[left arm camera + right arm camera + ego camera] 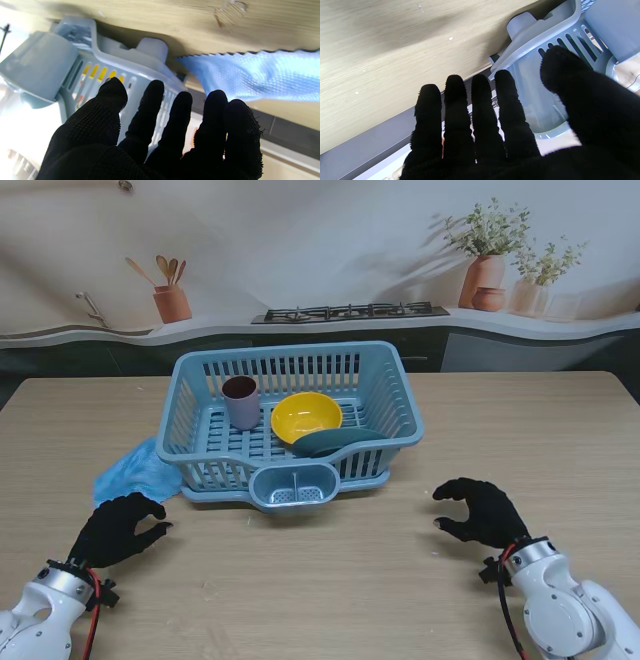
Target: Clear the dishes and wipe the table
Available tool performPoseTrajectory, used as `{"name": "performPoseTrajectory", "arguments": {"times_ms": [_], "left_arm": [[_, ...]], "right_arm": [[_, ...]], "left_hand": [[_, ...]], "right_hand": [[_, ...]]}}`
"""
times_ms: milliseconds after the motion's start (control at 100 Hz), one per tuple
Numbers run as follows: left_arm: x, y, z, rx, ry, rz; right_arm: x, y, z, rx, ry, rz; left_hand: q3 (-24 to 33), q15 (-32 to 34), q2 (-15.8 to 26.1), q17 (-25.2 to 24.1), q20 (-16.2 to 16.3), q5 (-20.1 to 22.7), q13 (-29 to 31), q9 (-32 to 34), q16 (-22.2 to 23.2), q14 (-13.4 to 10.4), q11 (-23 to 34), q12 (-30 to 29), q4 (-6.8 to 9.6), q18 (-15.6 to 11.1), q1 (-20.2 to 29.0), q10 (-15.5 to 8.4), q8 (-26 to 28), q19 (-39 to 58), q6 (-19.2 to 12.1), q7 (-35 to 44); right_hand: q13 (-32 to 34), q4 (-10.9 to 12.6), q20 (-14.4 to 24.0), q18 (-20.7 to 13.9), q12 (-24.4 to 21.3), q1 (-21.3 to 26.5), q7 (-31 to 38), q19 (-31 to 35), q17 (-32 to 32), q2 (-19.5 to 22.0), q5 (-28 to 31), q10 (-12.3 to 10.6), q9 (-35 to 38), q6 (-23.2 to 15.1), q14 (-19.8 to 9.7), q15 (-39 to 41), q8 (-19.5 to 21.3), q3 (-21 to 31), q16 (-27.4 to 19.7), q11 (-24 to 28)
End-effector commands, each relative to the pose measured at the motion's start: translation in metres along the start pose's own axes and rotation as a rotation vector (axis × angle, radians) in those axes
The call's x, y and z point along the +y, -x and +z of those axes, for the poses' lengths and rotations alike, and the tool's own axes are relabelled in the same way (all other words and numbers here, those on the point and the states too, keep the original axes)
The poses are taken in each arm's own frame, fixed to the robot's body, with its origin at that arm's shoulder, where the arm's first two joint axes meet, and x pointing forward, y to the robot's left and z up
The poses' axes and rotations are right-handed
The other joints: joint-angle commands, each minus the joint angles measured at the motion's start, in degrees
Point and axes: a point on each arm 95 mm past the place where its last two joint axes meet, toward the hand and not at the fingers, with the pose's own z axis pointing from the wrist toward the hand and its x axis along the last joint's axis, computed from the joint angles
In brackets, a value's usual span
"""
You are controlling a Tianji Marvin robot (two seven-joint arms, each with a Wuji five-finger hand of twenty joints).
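Both our robot hands, left (118, 528) and right (483, 512), hover released over the desk (330, 580); reaching for the cloth (135, 472), we risk snagging the rack (290, 420) it's tucked beside.

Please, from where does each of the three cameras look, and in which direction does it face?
Stand view: above the shoulders, facing down at the light blue plastic dish basket; left hand and right hand show.
Left wrist view: along black-gloved fingers toward the basket and blue wiping cloth.
Right wrist view: along fingers toward the basket.
All share the basket.
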Motion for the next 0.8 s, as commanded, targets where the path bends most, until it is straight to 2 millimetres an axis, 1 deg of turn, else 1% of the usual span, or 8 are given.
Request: {"name": "performPoseTrajectory", "arguments": {"times_ms": [0,160,240,330,480,590,700,790], "left_arm": [[0.000,-0.008,0.000,0.025,0.017,-0.028],[-0.002,-0.012,0.000,0.044,0.039,-0.095],[-0.001,-0.011,0.001,0.056,0.068,-0.123],[-0.001,-0.011,0.003,0.072,0.097,-0.166],[-0.001,-0.009,0.008,0.089,0.136,-0.206],[-0.001,-0.007,0.012,0.110,0.157,-0.203],[-0.002,-0.005,0.015,0.132,0.170,-0.201],[-0.002,-0.003,0.016,0.141,0.175,-0.194]], "right_arm": [[-0.004,-0.004,-0.004,0.013,-0.020,0.006],[-0.006,-0.005,-0.006,0.019,-0.024,0.013],[-0.006,-0.006,-0.007,0.019,-0.027,0.014],[-0.007,-0.006,-0.008,0.019,-0.028,0.015],[-0.008,-0.007,-0.010,0.021,-0.030,0.013],[-0.009,-0.008,-0.012,0.023,-0.028,0.011],[-0.010,-0.008,-0.014,0.022,-0.026,0.004],[-0.010,-0.008,-0.014,0.023,-0.026,0.002]], "left_hand": [[-1.01,-0.78,2.01,-0.70,1.43,0.30,-0.85,-0.88,-0.10,1.97,-0.64,0.45,1.96,2.80,0.87,1.24,-0.46,1.48,1.05,-1.06],[0.43,-2.34,1.12,-1.72,1.05,-0.07,-1.92,-1.84,-0.92,1.58,-1.92,-0.14,2.36,2.32,0.06,0.62,-0.90,1.00,0.90,-2.90],[2.00,-4.64,0.48,-3.85,0.20,-0.35,-2.81,-2.08,-2.23,1.06,-3.52,-0.95,1.84,1.40,-0.91,-0.85,-0.89,-0.03,-0.41,-4.18],[3.14,-6.92,-0.36,-6.08,-1.03,-0.85,-4.20,-2.98,-3.40,0.24,-5.26,-1.78,1.66,0.57,-0.87,-1.73,-0.87,-1.53,-0.76,-5.19],[11.77,-10.11,-4.16,-9.06,-5.67,-2.02,-6.44,-5.45,-5.00,-1.82,-7.05,-2.62,1.23,-1.03,-3.60,-2.97,-1.04,-5.10,-0.92,-8.48],[19.82,-11.84,-8.06,-10.91,-8.46,-3.71,-8.32,-7.82,-5.46,-3.77,-7.41,-2.78,2.19,-3.23,-6.04,-4.02,-1.84,-7.32,-1.24,-9.65],[24.51,-13.15,-12.21,-12.45,-10.35,-6.46,-9.66,-9.87,-5.83,-5.64,-7.70,-2.91,1.72,-5.15,-6.20,-5.44,-1.71,-8.98,-1.94,-8.63],[26.63,-14.03,-14.54,-13.40,-11.29,-8.43,-10.64,-11.23,-6.12,-6.92,-7.92,-3.00,1.60,-6.25,-5.54,-6.22,-1.62,-9.96,-2.54,-7.90]], "right_hand": [[-1.90,0.32,0.41,-0.76,0.42,-1.73,0.60,1.46,-0.63,-2.37,-2.07,-0.16,-1.75,0.55,-0.06,0.90,0.54,-0.26,0.69,0.91],[-2.56,0.26,0.40,-1.00,0.53,-1.88,0.88,1.52,-1.01,-3.15,-3.21,-0.06,-2.80,0.69,-0.12,1.26,0.46,0.09,0.90,1.28],[-2.98,0.24,0.40,-1.10,0.49,-1.97,0.78,1.51,-1.21,-3.45,-4.06,-0.19,-3.57,0.79,-0.37,1.19,0.36,0.19,0.89,1.20],[-3.40,0.19,0.36,-1.30,0.34,-1.92,0.59,1.37,-1.45,-4.14,-4.87,-0.30,-4.41,0.88,-0.72,0.81,0.14,0.45,0.72,0.92],[-3.99,0.06,0.14,-1.69,0.12,-2.13,0.18,0.78,-1.91,-5.20,-6.45,-0.54,-5.81,0.99,-1.15,-0.06,-0.31,1.15,0.32,0.49],[-4.57,-0.07,0.02,-2.06,0.18,-2.04,0.39,0.43,-2.20,-6.17,-7.42,-0.51,-6.80,1.23,-1.34,-0.34,-0.47,1.65,0.23,0.68],[-5.06,-0.13,0.00,-2.35,0.24,-1.80,0.51,0.30,-2.46,-6.99,-8.23,-0.53,-7.66,1.45,-1.38,-0.34,-0.58,2.17,0.26,0.83],[-5.43,-0.17,0.01,-2.46,0.34,-1.71,0.70,0.24,-2.73,-7.46,-8.75,-0.38,-8.16,1.60,-1.43,-0.20,-0.62,2.58,0.35,1.10]]}}
